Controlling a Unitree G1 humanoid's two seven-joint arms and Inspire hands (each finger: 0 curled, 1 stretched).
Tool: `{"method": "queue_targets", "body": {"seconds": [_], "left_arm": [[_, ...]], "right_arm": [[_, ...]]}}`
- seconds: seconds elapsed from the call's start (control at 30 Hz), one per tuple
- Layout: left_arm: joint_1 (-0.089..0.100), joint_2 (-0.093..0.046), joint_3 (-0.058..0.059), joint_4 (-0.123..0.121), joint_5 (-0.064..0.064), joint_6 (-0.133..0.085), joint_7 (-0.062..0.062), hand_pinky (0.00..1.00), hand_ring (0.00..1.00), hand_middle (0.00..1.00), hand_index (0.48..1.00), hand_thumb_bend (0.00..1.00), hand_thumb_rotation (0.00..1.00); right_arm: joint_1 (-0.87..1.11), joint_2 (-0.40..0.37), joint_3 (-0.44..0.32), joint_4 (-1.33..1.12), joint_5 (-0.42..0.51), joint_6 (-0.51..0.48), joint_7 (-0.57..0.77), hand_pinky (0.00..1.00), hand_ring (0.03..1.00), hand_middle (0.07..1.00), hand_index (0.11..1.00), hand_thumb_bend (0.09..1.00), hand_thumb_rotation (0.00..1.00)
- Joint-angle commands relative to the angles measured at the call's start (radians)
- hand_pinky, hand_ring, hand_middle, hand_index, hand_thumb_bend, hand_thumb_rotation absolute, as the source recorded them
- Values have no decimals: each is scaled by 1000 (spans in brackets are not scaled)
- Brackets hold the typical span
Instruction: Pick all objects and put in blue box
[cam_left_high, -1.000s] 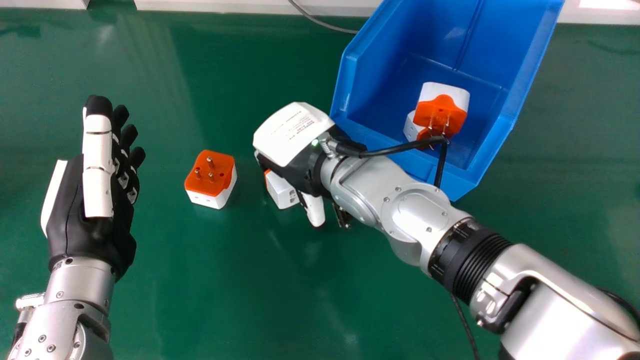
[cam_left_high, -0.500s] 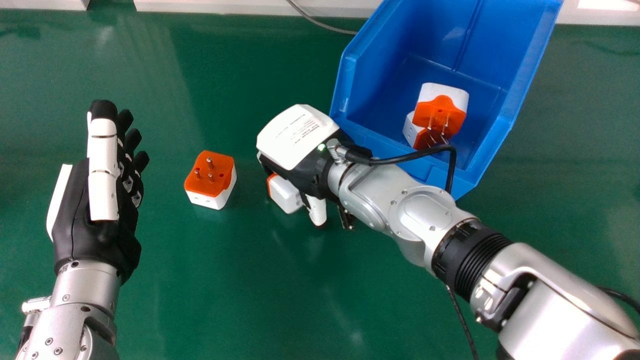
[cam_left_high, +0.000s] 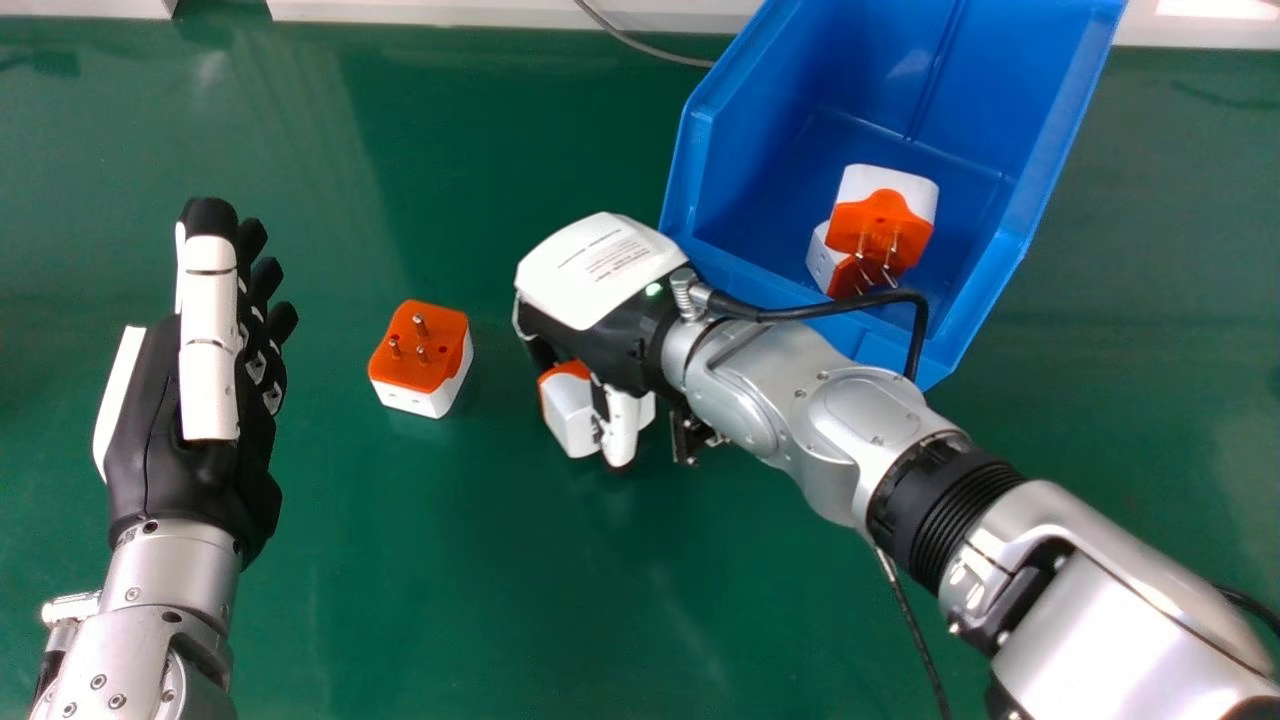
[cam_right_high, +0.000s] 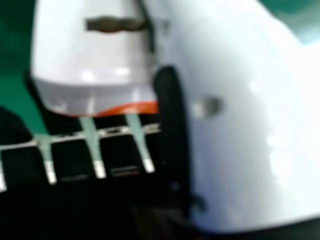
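the blue box (cam_left_high: 690, 160) stood beside the right hand (cam_left_high: 600, 345); the left hand (cam_left_high: 195, 460) was idle at the left. the right hand was partly closed, thumb and fingers round a white-and-orange adapter (cam_left_high: 568, 415). an orange-topped adapter (cam_left_high: 415, 365) sat between the hands, two adapters (cam_left_high: 885, 230) inside the box.

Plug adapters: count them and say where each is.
4: one adapter on the table, one adapter in the right hand, two adapters in the blue box; others may be hidden.

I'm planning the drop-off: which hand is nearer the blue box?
Right. The right hand is just left of the blue box; the left hand is much farther left, past the orange-topped adapter.
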Motion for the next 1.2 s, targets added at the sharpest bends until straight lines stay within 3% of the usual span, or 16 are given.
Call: {"method": "queue_targets", "body": {"seconds": [0.0, 0.17, 0.23, 0.3, 0.47, 0.63, 0.73, 0.93, 1.07, 1.17], "left_arm": [[-2, 5, 4, -24, -3, -4, -7, 1000, 1000, 997, 1000, 635, 988], [-1, 3, 2, -26, 2, -8, -5, 1000, 1000, 995, 1000, 626, 993], [-2, 2, 4, -20, -3, -14, -12, 1000, 1000, 997, 1000, 613, 997], [-3, 4, 8, -16, -7, -11, -15, 1000, 1000, 999, 1000, 609, 998], [-3, 4, 12, -12, -4, -9, -13, 1000, 1000, 998, 1000, 588, 1000], [-12, 15, 20, 13, -1, -9, -21, 1000, 1000, 1000, 1000, 601, 1000], [-22, 22, 28, 39, -1, -18, -32, 1000, 1000, 1000, 1000, 605, 999], [-37, 21, 36, 54, 1, -18, -23, 1000, 1000, 999, 1000, 591, 991], [-40, 31, 38, 63, 6, -24, -33, 1000, 1000, 1000, 1000, 581, 996], [-47, 34, 46, 74, -1, -22, -36, 1000, 1000, 1000, 1000, 584, 998]], "right_arm": [[-8, -5, -12, -35, 15, -16, -24, 242, 379, 481, 532, 511, 0], [15, 3, -18, -115, 15, 49, 36, 252, 383, 486, 540, 509, 0], [40, -5, -22, -197, 18, 89, 80, 253, 388, 483, 542, 510, 0], [80, -22, -30, -299, 22, 119, 110, 269, 399, 489, 532, 511, 0], [173, -85, -59, -591, 16, 197, 231, 283, 408, 497, 519, 513, 0], [264, -153, -148, -868, 74, 222, 321, 208, 355, 461, 558, 502, 0], [282, -200, -196, -985, 92, 233, 388, 240, 363, 481, 560, 502, 0], [310, -262, -279, -1149, 55, 283, 430, 216, 355, 480, 562, 500, 0], [298, -314, -340, -1231, 42, 321, 489, 199, 359, 485, 554, 499, 0], [285, -347, -384, -1269, 18, 363, 530, 192, 359, 486, 554, 498, 0]]}}
